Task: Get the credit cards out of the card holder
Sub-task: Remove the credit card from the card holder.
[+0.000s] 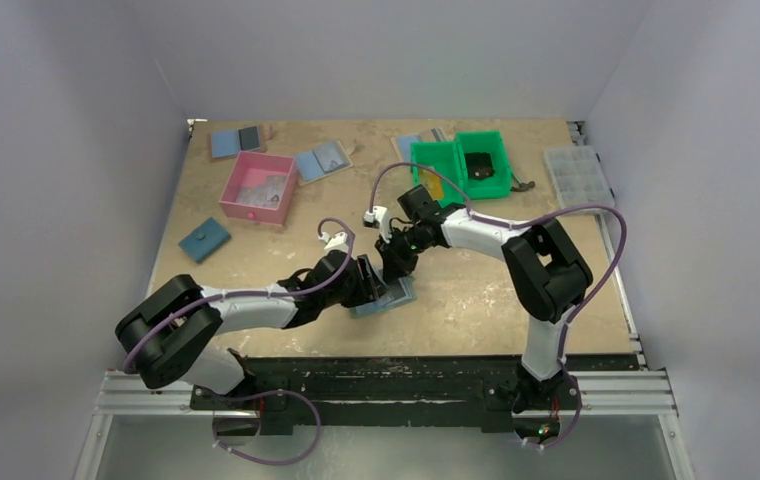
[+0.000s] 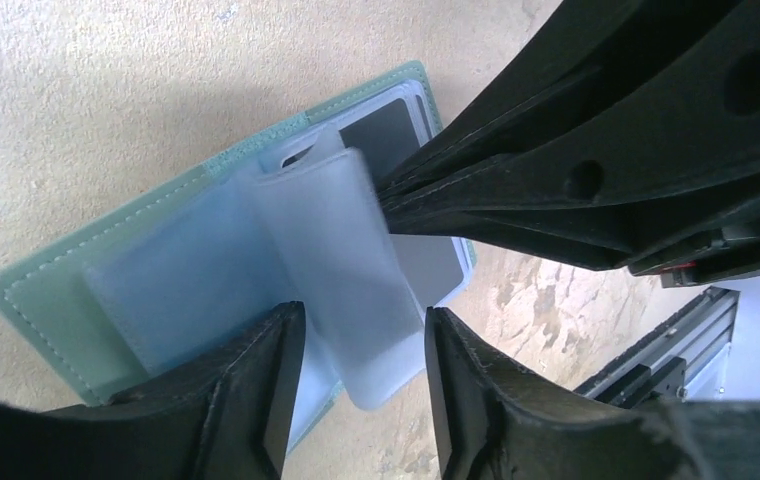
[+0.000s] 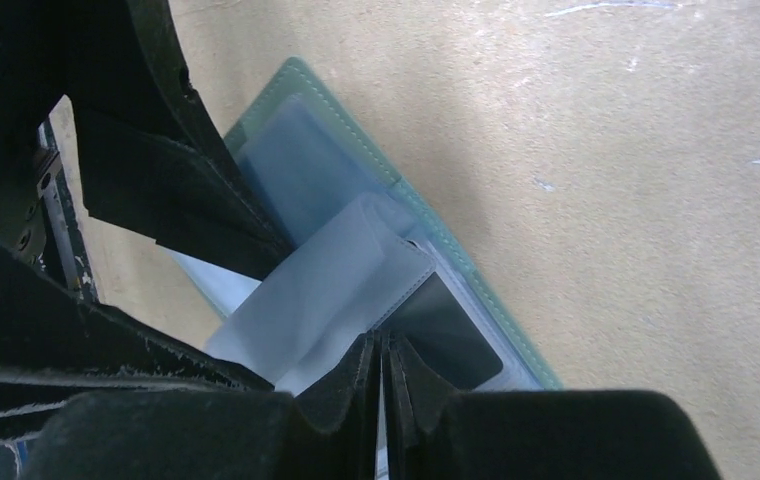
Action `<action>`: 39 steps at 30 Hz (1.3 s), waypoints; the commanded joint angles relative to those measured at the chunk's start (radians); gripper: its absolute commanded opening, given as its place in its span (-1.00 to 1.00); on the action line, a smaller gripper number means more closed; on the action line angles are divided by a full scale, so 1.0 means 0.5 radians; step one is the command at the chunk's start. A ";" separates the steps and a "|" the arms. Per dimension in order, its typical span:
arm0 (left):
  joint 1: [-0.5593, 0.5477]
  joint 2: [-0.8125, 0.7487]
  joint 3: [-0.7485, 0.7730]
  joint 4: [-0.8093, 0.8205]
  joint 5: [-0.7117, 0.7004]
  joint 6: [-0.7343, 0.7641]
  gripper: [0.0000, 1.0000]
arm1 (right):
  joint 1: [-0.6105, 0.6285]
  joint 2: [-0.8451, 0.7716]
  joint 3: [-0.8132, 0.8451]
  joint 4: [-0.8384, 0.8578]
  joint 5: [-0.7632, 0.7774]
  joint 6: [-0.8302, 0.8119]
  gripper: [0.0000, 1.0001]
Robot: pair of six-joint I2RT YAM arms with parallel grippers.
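Note:
The card holder (image 1: 397, 298) lies open near the table's front middle, its grey-green cover (image 2: 46, 290) down and its clear sleeves fanned up. My right gripper (image 3: 381, 345) is shut on the edge of one clear sleeve (image 3: 326, 280), next to a pocket with a dark grey card (image 3: 451, 330). My left gripper (image 2: 364, 335) is open, its fingers on either side of that sleeve's free end (image 2: 356, 290). From the right, the right gripper's tips (image 2: 388, 195) meet the sleeve. No orange-yellow credit cards show in the holder; what looks like one (image 1: 434, 187) lies in the green bin.
A green bin (image 1: 461, 150) and a clear compartment box (image 1: 578, 172) stand at the back right. A pink bin (image 1: 256, 187), blue-and-grey folders (image 1: 236, 140) (image 1: 321, 160) and a dark blue wallet (image 1: 204, 240) lie at the back left. The table's front edge is just in front of the holder.

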 commanded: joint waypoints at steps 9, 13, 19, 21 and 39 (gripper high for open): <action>0.030 -0.210 -0.138 0.198 0.054 0.059 0.28 | 0.031 0.063 0.061 -0.053 -0.297 -0.010 -0.73; 0.031 -0.191 -0.127 0.141 0.017 0.065 0.29 | 0.034 0.099 0.077 -0.071 -0.421 0.013 -0.72; 0.031 -0.178 -0.121 0.034 -0.080 0.045 0.11 | 0.036 0.135 0.079 -0.043 -0.595 0.087 -0.67; 0.030 -0.183 -0.126 0.022 -0.090 0.045 0.07 | 0.037 0.151 0.075 -0.018 -0.647 0.126 -0.63; 0.031 -0.225 -0.126 -0.158 -0.195 0.076 -0.26 | 0.014 0.127 0.066 0.046 -0.867 0.183 -0.45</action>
